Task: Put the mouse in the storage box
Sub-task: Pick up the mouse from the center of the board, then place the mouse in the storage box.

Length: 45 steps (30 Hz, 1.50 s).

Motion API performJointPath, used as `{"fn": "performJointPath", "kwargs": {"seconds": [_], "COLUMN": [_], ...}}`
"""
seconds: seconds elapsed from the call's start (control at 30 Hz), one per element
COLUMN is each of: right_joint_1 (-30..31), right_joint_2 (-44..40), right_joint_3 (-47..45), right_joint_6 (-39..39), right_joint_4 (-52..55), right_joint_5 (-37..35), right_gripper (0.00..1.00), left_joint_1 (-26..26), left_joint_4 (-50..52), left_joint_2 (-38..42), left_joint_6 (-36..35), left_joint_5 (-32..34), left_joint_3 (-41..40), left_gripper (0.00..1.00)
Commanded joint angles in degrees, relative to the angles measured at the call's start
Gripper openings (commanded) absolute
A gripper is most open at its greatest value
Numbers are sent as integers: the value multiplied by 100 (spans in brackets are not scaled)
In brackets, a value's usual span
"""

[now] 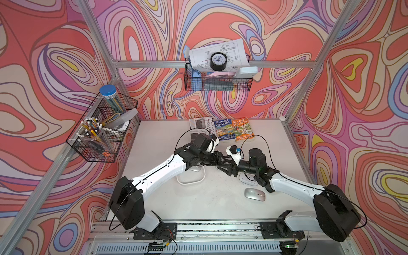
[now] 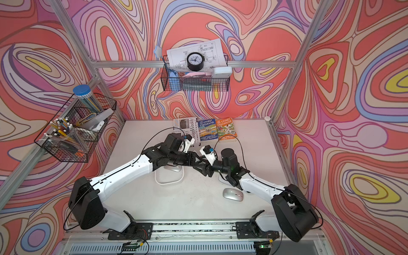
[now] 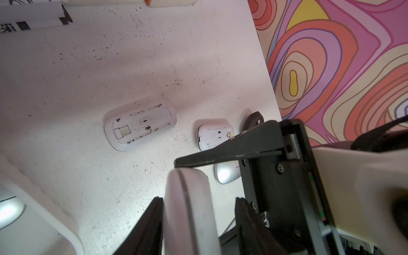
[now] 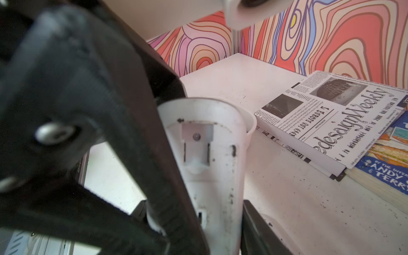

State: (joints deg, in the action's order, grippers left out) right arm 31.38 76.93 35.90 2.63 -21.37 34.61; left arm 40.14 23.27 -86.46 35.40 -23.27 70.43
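Left gripper (image 3: 198, 199) loose around mouse (image 4: 209, 167) — right gripper (image 4: 194, 207) tight.

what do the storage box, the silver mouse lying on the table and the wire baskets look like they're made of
storage box: probably white plastic; smooth rolled rim, moulded one-piece look.
silver mouse: likely plastic with a satin metallic coat, going by its soft highlight; could be metal.
wire baskets: thin metal wire grid with a matte black coating.

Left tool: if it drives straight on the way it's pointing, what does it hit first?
The mouse, already between the left tool's fingers; right behind it, probably, the right tool holding it.
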Motion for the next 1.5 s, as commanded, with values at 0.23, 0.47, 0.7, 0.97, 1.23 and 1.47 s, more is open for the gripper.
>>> {"fn": "performJointPath", "kwargs": {"seconds": [0.23, 0.47, 0.7, 0.97, 1.23, 1.47], "right_joint_1": [106, 103, 106, 106, 106, 106], "right_joint_2": [77, 88, 32, 80, 78, 147], "right_joint_3": [216, 201, 119, 121, 75, 46], "right_joint_6": [181, 12, -63, -79, -99, -88], "right_joint_4": [196, 178, 119, 115, 117, 71], "right_joint_5": [24, -127, -501, -637, -766, -856], "right_gripper": [46, 88, 95, 95, 95, 95], "left_joint_1": [46, 47, 37, 40, 36, 38], "left_joint_4": [98, 729, 1940, 2018, 1487, 1152], "left_joint_2": [-187, -26, 307, 357, -289, -773], "left_joint_6": [-72, -405, -854, -980, -1120, -1102], "left_joint_5": [56, 1022, 3318, 4332, 4540, 4519], "left_joint_3": [243, 369, 253, -357, -769, -903], "left_gripper": [11, 0, 0, 0, 0, 0]}}
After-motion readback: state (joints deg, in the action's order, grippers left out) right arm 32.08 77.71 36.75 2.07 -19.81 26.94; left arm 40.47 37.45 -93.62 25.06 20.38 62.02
